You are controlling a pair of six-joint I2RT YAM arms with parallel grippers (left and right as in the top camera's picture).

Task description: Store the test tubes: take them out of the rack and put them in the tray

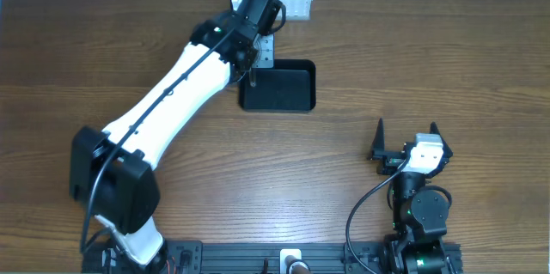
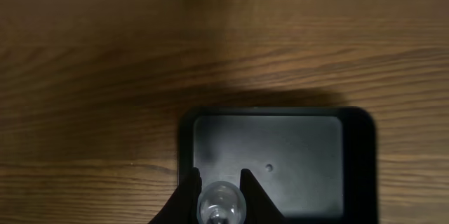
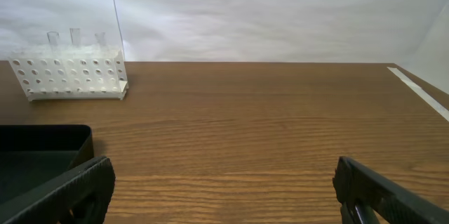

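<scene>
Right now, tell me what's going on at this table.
The left gripper is shut on a test tube, holding it over the black tray, which looks empty. Three more tubes stand in the white rack. The right gripper sits open near its base, touching nothing.

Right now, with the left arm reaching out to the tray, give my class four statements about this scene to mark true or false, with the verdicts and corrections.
1. The left gripper holds a test tube above the black tray. True.
2. The right gripper is shut on a tube. False: it is open and holds nothing.
3. The white rack has other tubes standing in it. True.
4. The tray lies on top of the rack. False: the two sit apart on the table, with bare wood between them.
</scene>
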